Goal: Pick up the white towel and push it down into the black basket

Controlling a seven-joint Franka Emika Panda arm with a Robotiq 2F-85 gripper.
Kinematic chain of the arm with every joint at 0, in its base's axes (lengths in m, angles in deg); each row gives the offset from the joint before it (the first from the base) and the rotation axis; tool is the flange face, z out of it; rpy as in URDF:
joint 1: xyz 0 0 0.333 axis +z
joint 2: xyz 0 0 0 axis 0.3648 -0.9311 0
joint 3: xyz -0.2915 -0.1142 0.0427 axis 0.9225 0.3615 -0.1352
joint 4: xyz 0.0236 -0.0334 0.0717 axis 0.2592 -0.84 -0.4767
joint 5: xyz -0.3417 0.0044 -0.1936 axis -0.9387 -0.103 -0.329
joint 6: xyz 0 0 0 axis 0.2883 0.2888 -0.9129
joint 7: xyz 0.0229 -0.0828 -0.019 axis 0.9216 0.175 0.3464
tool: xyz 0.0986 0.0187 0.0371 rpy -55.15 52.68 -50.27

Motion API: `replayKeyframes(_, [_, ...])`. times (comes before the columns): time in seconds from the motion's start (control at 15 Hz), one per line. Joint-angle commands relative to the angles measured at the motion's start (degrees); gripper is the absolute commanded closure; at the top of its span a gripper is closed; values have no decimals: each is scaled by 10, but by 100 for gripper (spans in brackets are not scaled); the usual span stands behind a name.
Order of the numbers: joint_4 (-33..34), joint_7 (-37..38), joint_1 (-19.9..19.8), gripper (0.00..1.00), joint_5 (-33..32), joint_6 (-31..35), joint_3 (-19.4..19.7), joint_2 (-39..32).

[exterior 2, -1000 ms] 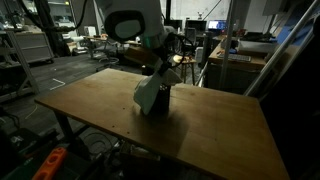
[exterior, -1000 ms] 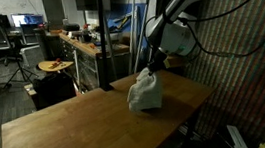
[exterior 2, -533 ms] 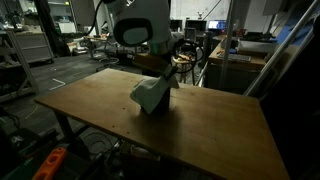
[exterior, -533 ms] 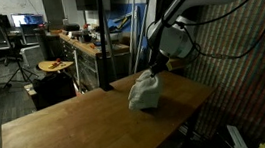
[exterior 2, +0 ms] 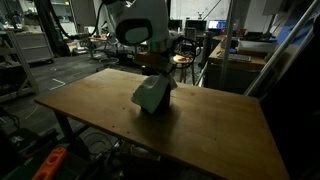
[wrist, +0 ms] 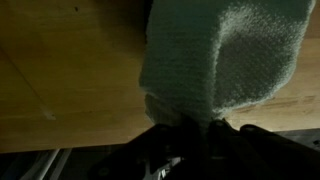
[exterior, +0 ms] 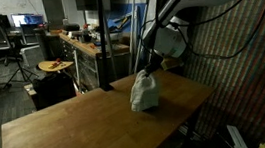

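Note:
The white towel (exterior: 144,93) hangs bunched from my gripper (exterior: 149,70) over the wooden table (exterior: 68,127). My gripper (exterior 2: 160,73) is shut on the towel's top. Below it the towel (exterior 2: 149,94) drapes down onto the black basket (exterior 2: 158,108), of which only a dark sliver shows under the cloth. In the wrist view the towel (wrist: 215,60) fills the upper right. The gripper (wrist: 195,127) pinches the towel's lower edge, and the basket is hidden there.
The table's far edge (exterior 2: 190,90) lies just behind the towel. A dark post (exterior: 103,42) stands at the table's back edge. Workbenches, chairs and a stool (exterior: 55,66) crowd the room beyond. A patterned wall (exterior: 244,81) runs close beside the table.
The arm has shifted slightly and the towel bunch now stands a little lower. The grip on the towel is unchanged.

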Motion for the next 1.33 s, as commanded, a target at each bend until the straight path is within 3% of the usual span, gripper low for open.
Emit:
replayKeyframes(0.0, [10,0,16,96,-22,-3,-6,-13])
replayKeyframes(0.53, [10,-11,25,96,-28,-3,-20,-38])
replayKeyframes(1.27, [12,-44,-28,96,9,-1,-21,-23])
